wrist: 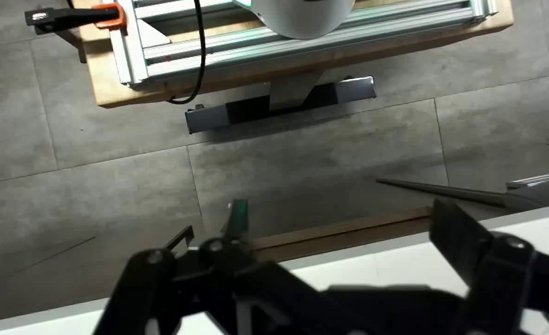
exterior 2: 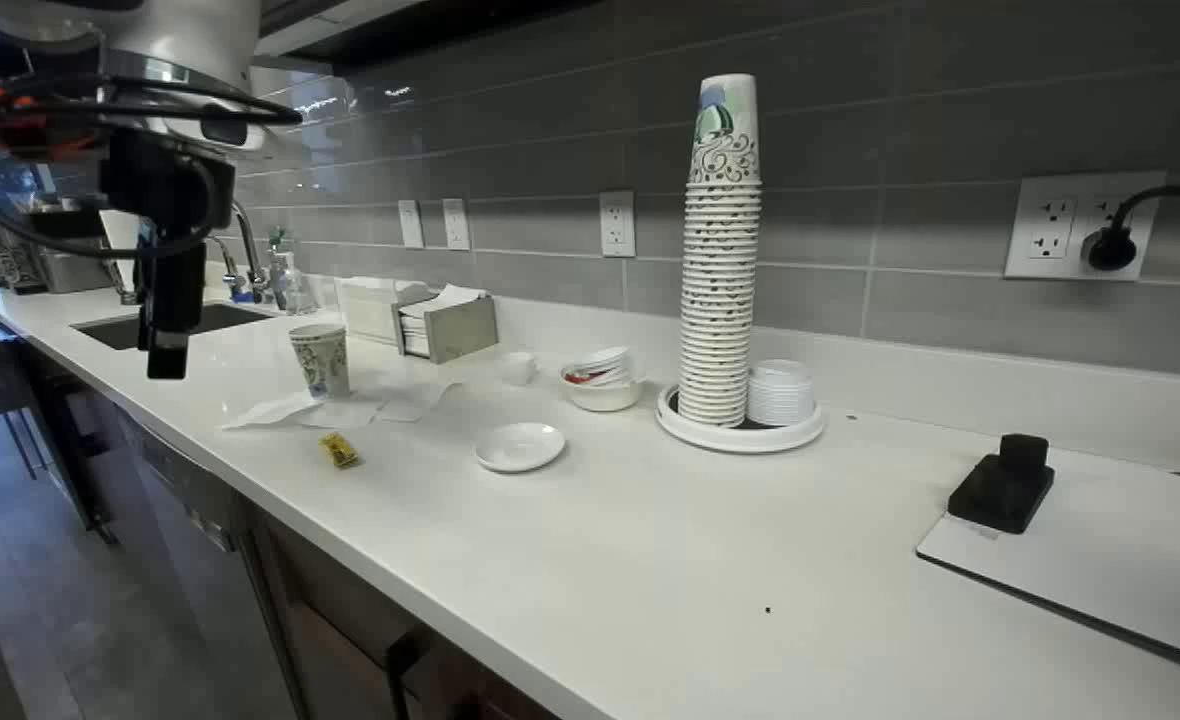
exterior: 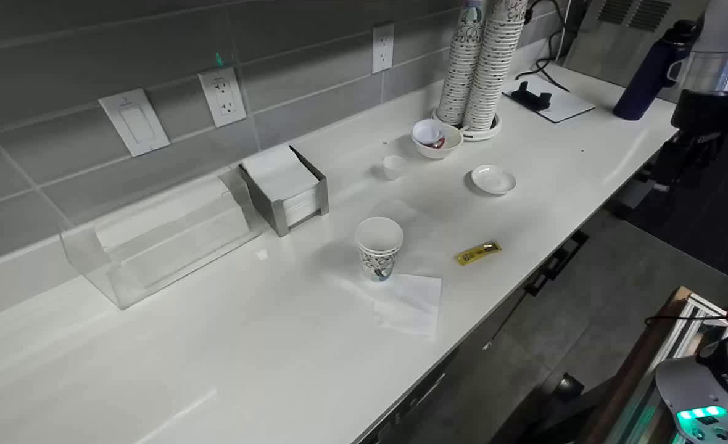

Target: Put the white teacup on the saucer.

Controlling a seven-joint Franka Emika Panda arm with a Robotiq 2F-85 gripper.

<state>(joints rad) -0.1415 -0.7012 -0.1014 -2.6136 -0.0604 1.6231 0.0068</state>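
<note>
The white teacup [exterior: 393, 166] is small and low and stands upright on the counter near the wall; it also shows in an exterior view [exterior 2: 517, 368]. No reddish mark can be made out on it. The saucer [exterior: 493, 179], a shallow round white dish, lies flat on the counter apart from the teacup, nearer the front edge; it also shows in an exterior view [exterior 2: 519, 446]. Nothing is on it. My gripper [wrist: 342, 225] is open and empty, its fingers wide apart. It hangs above the counter's front edge [exterior 2: 168, 362], away from both. The wrist view shows neither teacup nor saucer.
A white bowl [exterior: 447, 147] holding small dishes and a red item stands beside the teacup. Tall stacks of paper cups [exterior: 490, 68] stand behind. Paper cups [exterior: 379, 246], a napkin [exterior: 410, 305], a yellow packet [exterior: 477, 253] and a napkin holder [exterior: 287, 188] are on the counter.
</note>
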